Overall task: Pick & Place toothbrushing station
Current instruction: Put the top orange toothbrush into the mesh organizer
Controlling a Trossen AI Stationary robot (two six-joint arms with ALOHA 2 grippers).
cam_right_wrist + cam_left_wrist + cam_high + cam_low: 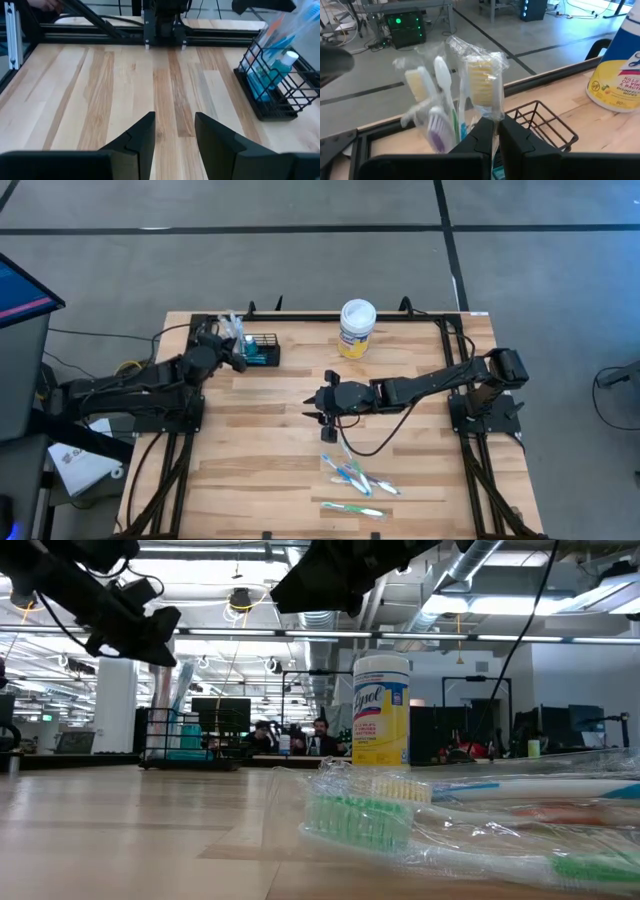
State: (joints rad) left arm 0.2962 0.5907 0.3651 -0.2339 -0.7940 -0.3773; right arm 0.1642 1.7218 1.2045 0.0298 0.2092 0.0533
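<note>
The toothbrushing station, a small black wire basket (263, 351) (542, 121) (274, 87), stands on the table at the far left and holds several brushes and a blue bottle. My left gripper (238, 353) (496, 126) hovers at its left end, shut on a plastic-wrapped toothbrush with yellow bristles (482, 82). My right gripper (323, 416) (174, 131) hangs open over the bare middle of the table, with nothing between its fingers. Several more wrapped toothbrushes (358, 477) (400, 815) lie flat near the front edge. My left gripper pinches the wrapped toothbrush between its two fingers on the handle just below the head (489, 116). The fingers come from the table's left, slanting slightly down. The brush stands upright with its head above the fingers. The fingers hide its lower end.
A yellow-labelled round wipes tub with a white lid (357, 328) (381, 710) stands at the far middle of the table. A black frame rail (100, 32) runs along the table's edges. Bare wood lies between the basket and my right gripper.
</note>
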